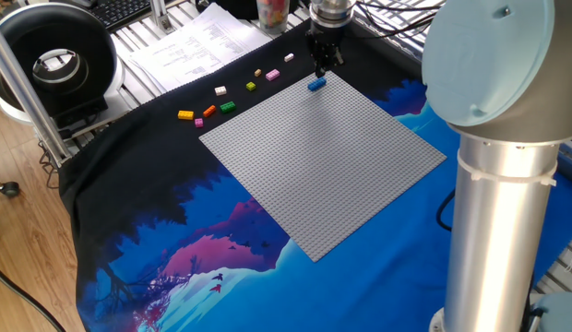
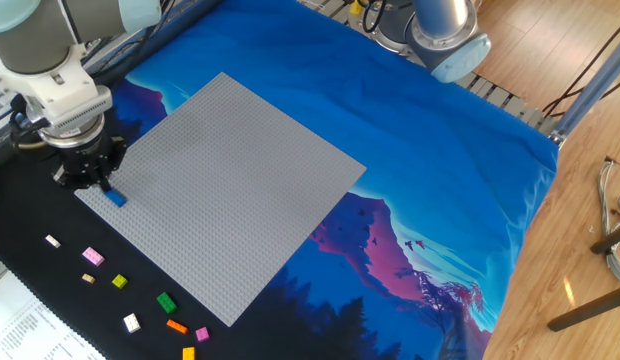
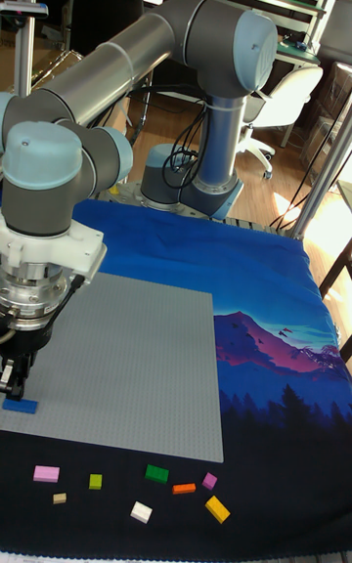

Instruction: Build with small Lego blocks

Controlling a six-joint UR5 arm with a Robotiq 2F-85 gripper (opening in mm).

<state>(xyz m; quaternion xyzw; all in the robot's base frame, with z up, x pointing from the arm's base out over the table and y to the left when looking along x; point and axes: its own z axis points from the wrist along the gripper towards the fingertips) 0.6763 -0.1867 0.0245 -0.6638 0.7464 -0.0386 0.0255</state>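
Note:
A blue brick (image 1: 316, 85) (image 2: 115, 198) (image 3: 20, 407) sits on the far corner of the grey baseplate (image 1: 323, 157) (image 2: 230, 180) (image 3: 127, 358). My gripper (image 1: 320, 66) (image 2: 98, 181) (image 3: 14, 379) hangs just above it, fingers together and holding nothing. Several small Lego blocks lie loose on the black cloth beside the plate: yellow (image 1: 185, 115), orange (image 1: 209, 111), green (image 1: 228, 107) (image 2: 167, 302) (image 3: 156, 473), white (image 1: 220, 90), pink (image 1: 272, 75) (image 2: 92, 257) (image 3: 46, 473) and tan (image 1: 258, 73).
Printed sheets (image 1: 189, 46) and a black round device (image 1: 51, 55) lie beyond the loose bricks. A jar (image 1: 272, 11) stands behind the gripper. The arm's thick column (image 1: 498, 184) fills the right of one fixed view. Blue patterned cloth (image 2: 420, 160) covers the table.

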